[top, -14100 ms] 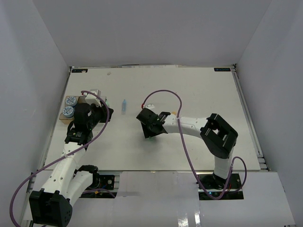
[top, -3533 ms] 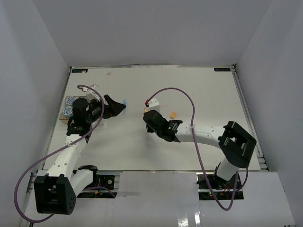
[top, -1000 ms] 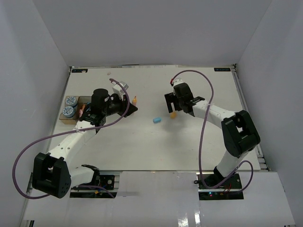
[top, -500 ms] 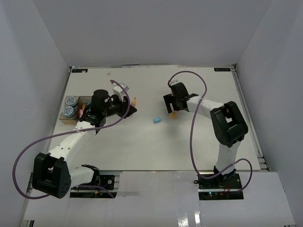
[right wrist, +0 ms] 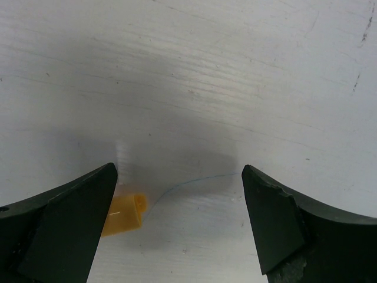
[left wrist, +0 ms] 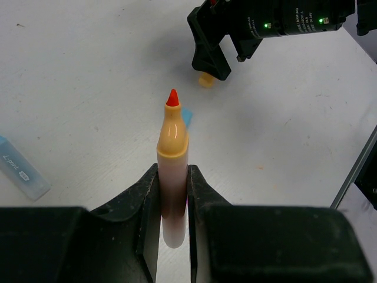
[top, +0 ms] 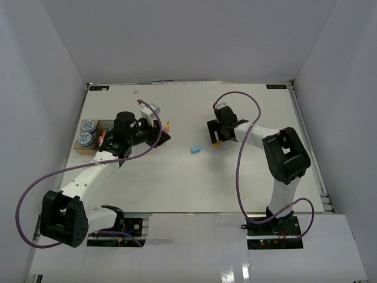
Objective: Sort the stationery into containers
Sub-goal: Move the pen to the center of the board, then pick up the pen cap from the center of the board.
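My overhead looks down on the whole surface [top: 235, 177]; right wrist hugs it, left looks across; all share the orange cap [right wrist: 125, 216]

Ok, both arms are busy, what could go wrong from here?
1. The orange piece lies close to one finger of the open right tool, not centred; closing may nudge it away instead of gripping it.
2. The left tool grips the uncapped marker by its rear half, so it may pivot, and its bare tip could mark the table.
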`<state>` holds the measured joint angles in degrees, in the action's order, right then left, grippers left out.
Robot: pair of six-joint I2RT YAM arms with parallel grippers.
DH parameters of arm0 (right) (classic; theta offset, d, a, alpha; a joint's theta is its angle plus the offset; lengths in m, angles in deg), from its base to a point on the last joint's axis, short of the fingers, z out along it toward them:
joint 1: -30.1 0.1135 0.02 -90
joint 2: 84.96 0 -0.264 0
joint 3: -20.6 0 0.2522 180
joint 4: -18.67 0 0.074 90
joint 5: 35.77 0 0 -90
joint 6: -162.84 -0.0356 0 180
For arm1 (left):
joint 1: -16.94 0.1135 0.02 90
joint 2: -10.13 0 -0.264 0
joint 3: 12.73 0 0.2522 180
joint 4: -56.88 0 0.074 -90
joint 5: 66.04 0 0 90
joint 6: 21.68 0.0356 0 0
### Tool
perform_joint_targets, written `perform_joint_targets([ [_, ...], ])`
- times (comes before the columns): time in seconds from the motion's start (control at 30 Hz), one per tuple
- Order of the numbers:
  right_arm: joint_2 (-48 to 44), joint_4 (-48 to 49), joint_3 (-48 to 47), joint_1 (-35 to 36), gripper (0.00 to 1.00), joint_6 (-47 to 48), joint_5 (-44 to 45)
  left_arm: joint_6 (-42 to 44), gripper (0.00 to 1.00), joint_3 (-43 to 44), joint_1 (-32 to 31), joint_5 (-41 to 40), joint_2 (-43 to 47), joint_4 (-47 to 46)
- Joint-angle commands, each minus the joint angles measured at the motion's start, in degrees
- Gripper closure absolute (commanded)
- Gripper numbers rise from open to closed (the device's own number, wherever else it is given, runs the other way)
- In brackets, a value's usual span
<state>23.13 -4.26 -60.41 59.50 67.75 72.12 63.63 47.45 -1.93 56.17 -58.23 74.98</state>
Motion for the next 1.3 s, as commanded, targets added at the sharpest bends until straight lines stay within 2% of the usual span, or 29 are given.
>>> perform_joint_targets([
  [0.0, -1.5, -2.7, 2.9, -0.7, 0.07, -1.3, 2.0, 0.6, 0.94, 0.0, 0.0, 1.5, 1.4, -0.2],
  [0.57, -6.4, -5.2, 7.1, -0.8, 0.07, -5.6, 2.8, 0.9, 0.94, -0.2, 0.1, 2.2, 1.1, -0.2],
  [0.8, -11.9, -11.8, 1.9, -0.8, 0.07, -1.7, 3.1, 0.9, 0.94, -0.2, 0.1, 2.2, 1.0, -0.2],
  [0.97, -16.2, -15.5, -3.1, -0.6, 0.08, -0.7, -2.8, 0.8, 0.94, 0.0, 0.1, 2.2, 1.2, -0.2],
  [1.07, -15.2, -19.4, -6.5, 0.0, 0.08, -2.8, -5.2, 0.9, 0.94, -0.1, 0.1, 2.3, 1.1, -0.2],
  [1.17, -13.0, -22.8, -8.9, 1.0, 0.08, -8.7, -6.5, 0.8, 0.94, 0.0, 0.1, 2.3, 0.9, -0.2],
  [1.27, -11.8, -22.2, -8.5, 1.4, 0.08, -16.0, -7.3, 0.8, 0.94, -0.1, 0.1, 2.2, 1.0, -0.2],
])
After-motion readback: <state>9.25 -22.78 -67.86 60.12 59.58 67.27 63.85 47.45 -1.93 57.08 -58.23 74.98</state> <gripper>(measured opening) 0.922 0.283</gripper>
